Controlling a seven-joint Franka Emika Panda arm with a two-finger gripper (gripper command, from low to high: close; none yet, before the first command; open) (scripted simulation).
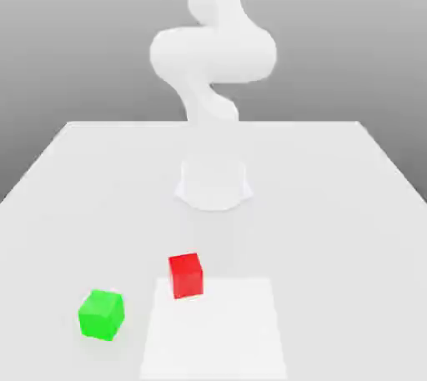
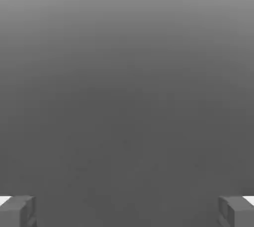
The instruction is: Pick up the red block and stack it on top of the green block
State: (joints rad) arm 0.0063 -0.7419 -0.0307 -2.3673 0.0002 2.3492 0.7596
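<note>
The red block [image 1: 186,275] sits on the white table [image 1: 334,204], near the front and a little to the exterior view's left of centre. The green block [image 1: 102,313] rests lower and further to the exterior view's left, about a block's width apart from the red one. In the hand view my gripper [image 2: 127,213] is open, its two grey fingertips [image 2: 17,211] spread far apart with nothing between them, facing a plain grey background. The arm [image 1: 213,54] rises from its base and leaves the top of the exterior view.
The arm's round base [image 1: 213,183] stands at the table's middle, behind the blocks. A brighter white square patch [image 1: 221,338] lies on the table's front, touching the red block's corner. The table's far edge runs behind the base.
</note>
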